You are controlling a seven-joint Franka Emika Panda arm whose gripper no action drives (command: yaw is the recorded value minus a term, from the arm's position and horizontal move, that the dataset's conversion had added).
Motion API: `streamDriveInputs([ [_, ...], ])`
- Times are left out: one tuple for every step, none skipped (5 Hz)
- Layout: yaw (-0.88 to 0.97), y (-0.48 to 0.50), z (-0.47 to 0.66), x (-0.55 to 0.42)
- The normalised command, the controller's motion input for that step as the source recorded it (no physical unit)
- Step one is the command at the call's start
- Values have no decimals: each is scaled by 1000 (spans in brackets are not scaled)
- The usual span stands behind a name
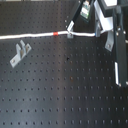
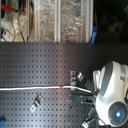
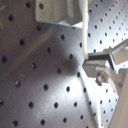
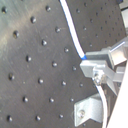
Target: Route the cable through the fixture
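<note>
The cable (image 1: 30,36) is a thin white cord lying across the black perforated board, with a red band (image 1: 55,33) on it. It also crosses the second exterior view as the cable (image 2: 35,88). My gripper (image 1: 70,30) reaches down onto the cord well past the red band. In the second wrist view the cable (image 4: 74,36) runs into the gripper (image 4: 95,67), which is shut on it. One grey fixture bracket (image 1: 20,53) stands on the near side of the cord, apart from it. A second bracket (image 2: 77,76) sits just beyond the cord, close to the gripper (image 2: 82,95).
The robot's white body (image 2: 112,95) fills the second exterior view's right. Its arm and a dark upright (image 1: 117,45) stand at the first exterior view's right. Shelves with clutter (image 2: 50,20) line the wall behind the board (image 1: 60,90).
</note>
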Motion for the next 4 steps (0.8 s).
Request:
streamDriveInputs([
  [0,-146,0,226],
  [0,-288,1,42],
  [0,-411,3,-87],
  [0,-433,8,-123],
])
